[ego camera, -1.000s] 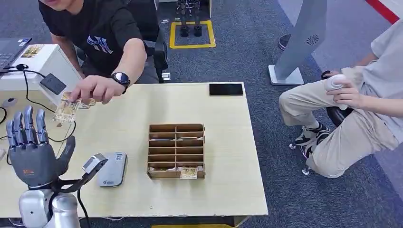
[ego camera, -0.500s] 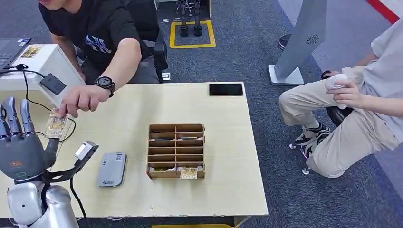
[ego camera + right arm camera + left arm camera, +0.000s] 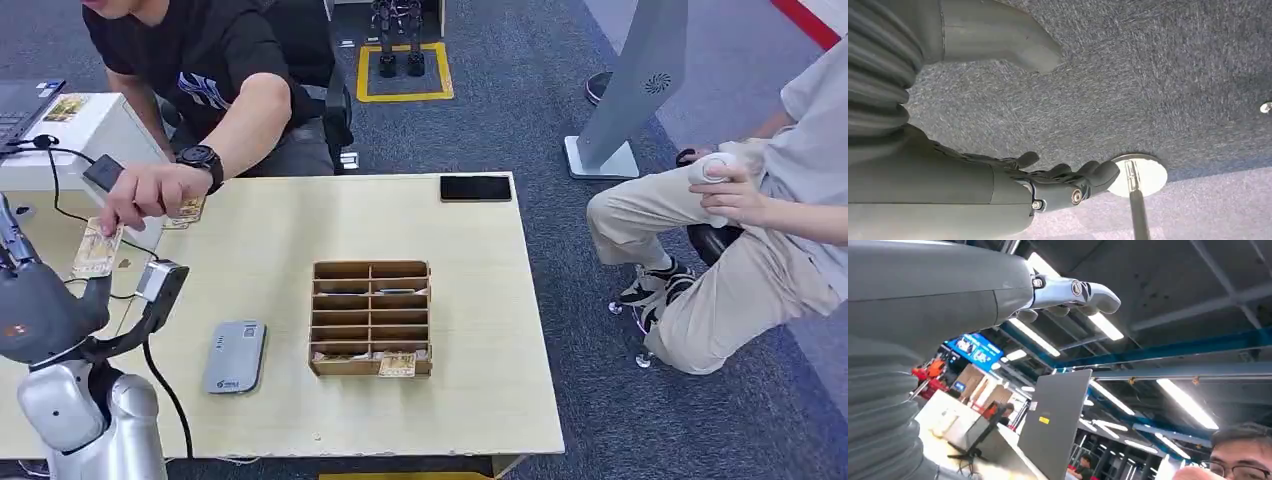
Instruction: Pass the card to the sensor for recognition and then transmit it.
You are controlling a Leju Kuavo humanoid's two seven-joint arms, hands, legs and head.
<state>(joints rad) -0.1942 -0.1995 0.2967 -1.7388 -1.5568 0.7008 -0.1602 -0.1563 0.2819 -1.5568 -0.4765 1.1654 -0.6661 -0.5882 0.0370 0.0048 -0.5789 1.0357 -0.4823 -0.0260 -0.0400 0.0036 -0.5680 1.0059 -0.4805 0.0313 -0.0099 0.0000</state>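
Where writing might show, the card (image 3: 97, 247) reads blurred.

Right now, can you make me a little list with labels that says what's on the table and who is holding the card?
table: pale wooden table
card: pale patterned card held out by the person's hand near the robot's left hand
left hand: raised at the table's left edge, holding nothing
right hand: right hand hanging over grey carpet, holding nothing
sensor: flat grey card reader
box: brown slotted wooden box
phone: black phone at far edge
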